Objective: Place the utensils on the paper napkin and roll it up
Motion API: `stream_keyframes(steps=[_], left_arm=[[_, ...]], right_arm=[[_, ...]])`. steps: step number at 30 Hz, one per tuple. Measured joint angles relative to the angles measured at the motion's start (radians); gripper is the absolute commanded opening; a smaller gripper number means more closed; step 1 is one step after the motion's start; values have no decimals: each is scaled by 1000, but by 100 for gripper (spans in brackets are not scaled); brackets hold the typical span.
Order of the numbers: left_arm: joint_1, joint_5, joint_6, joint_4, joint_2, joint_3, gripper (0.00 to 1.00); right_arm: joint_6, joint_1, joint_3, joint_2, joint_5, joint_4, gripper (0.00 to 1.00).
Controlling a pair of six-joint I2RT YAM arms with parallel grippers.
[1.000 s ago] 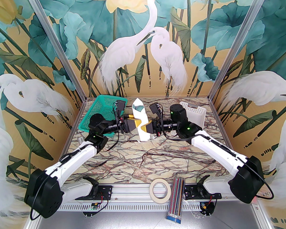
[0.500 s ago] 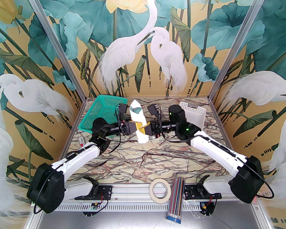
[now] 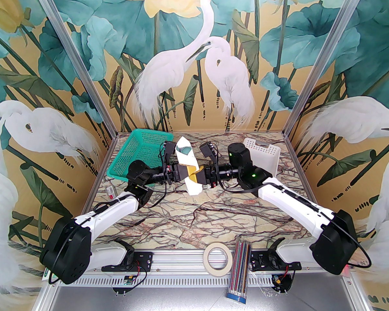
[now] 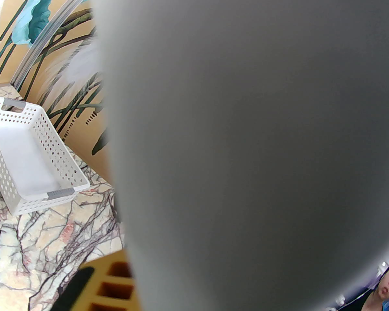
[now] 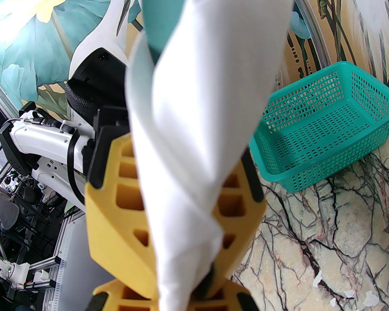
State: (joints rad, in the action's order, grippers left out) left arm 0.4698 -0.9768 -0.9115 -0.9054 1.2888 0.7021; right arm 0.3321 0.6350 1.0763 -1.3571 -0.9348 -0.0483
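Note:
The paper napkin [image 3: 194, 186] is wound into a white roll and held up above the marble table [image 3: 194, 219], leaning slightly. Green ends of the utensils [image 3: 184, 148] poke out of its top, also seen as green utensil ends [image 5: 159, 28] in the right wrist view. My left gripper [image 3: 185, 172] comes in from the left, its yellow fingers [image 5: 116, 206] pressed against both sides of the napkin roll [image 5: 197, 125]. My right gripper [image 3: 197, 176] is shut on the roll's lower end [image 5: 188, 290]. In the left wrist view the napkin [image 4: 246, 125] is a grey blur against the lens.
A teal basket [image 3: 139, 155] stands at the back left behind the left arm. A white perforated basket [image 3: 265, 155] stands at the back right. A tape roll [image 3: 218, 258] and a pack of coloured pencils [image 3: 240, 270] lie on the near rail.
My left arm reached further in toward the roll and its jaws closed onto it. The roll shifted slightly left. The right gripper kept its grip.

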Motion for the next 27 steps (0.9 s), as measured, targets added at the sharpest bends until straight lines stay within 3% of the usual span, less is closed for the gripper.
stream_keyframes(steps=[8,16,19,22,27], left_arm=[[0,-3,34,40,-12,0,22],[0,-3,75,56,-25,0,6],[0,-3,78,56,-25,0,0],[-2,-3,75,66,-27,0,0],[-42,-26,95,138,-54,17,0]], right_arm=[[-23,0,0,3,5,-22,0],[-14,0,0,10,2,-26,0],[-13,-3,0,11,0,-30,17],[-16,-9,-6,21,0,-38,39],[-34,-76,-48,98,19,-74,65]])
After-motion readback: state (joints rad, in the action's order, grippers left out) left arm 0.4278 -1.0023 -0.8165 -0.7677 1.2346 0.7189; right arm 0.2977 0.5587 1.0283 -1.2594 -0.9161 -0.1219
